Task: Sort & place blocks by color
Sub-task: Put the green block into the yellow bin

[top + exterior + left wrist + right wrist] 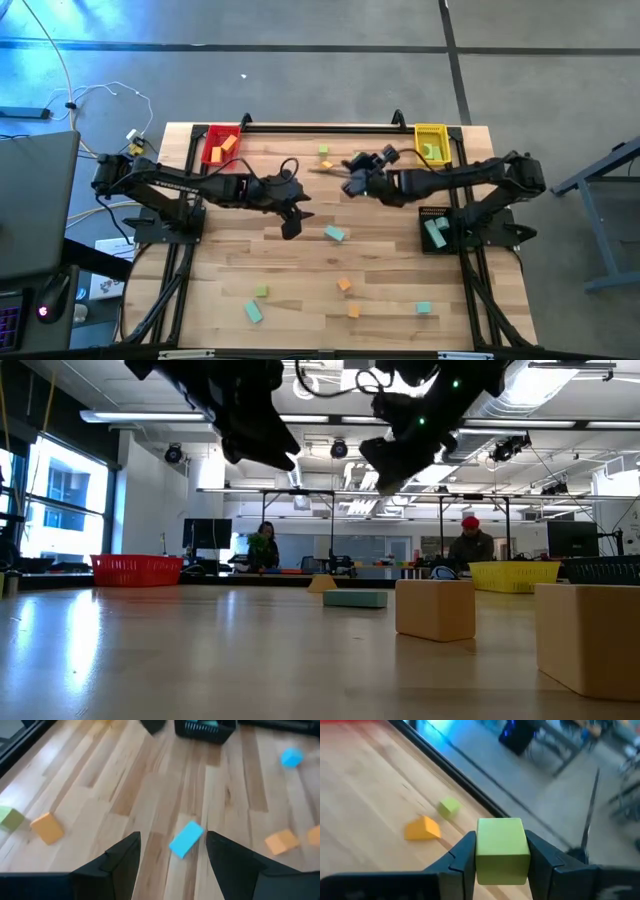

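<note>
Wooden table [270,265], blocks scattered. Left gripper [172,855] half open above teal bar [186,839]; right gripper [501,851] clamps green cube [502,849].

Overhead cam is looking straight down on the whole table [300,290]. Low one is sitting at tabletop level, facing the room. Wrist cams are peering close past their fingers; both are catching the same wood.
</note>
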Motion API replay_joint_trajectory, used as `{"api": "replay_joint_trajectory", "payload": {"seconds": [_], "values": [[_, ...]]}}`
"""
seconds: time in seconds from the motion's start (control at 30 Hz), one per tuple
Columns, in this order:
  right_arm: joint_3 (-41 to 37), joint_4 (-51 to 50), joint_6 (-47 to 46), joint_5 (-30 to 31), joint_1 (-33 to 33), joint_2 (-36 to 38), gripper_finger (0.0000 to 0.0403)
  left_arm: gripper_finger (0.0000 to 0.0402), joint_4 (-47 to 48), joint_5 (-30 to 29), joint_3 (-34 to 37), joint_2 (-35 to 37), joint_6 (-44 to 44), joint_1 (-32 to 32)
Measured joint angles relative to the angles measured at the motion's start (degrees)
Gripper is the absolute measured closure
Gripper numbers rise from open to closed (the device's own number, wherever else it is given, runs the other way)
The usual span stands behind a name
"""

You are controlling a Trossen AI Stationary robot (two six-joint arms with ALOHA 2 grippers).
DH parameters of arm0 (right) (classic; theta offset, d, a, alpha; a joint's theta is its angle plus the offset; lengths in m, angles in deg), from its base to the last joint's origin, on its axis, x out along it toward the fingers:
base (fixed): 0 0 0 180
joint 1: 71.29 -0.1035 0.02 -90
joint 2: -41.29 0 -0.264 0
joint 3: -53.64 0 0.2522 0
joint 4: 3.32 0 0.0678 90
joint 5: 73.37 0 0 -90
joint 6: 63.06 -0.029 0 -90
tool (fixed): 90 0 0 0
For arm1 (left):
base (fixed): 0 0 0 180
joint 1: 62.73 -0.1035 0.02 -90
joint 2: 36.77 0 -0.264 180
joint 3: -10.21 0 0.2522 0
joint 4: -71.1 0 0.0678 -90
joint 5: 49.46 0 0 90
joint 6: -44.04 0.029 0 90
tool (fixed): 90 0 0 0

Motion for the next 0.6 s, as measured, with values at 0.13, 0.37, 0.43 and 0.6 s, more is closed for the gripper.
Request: {"api": "replay_joint_trajectory", "payload": {"seconds": [0.13, 0.37, 0.43, 0.6], "values": [[0.0, -2.0, -2.9, -5.8, 5.5, 0.0, 0.0294, 0.019, 2.2, -3.1, 0.0, 0.0, -0.1, 2.0], [0.0, -6.0, -2.9, -12.3, 15.9, 0.1, 0.0293, 0.019, 3.2, -5.1, 0.0, 0.0, -0.7, 4.9], [0.0, -8.0, -3.0, -15.4, 19.3, 0.1, 0.0293, 0.019, 3.2, -5.2, 0.0, 0.0, -0.8, 5.6], [0.0, -11.4, -2.9, -22.8, 27.2, 0.1, 0.0292, 0.019, 3.2, -5.2, 0.0, 0.0, -0.8, 7.0]]}}
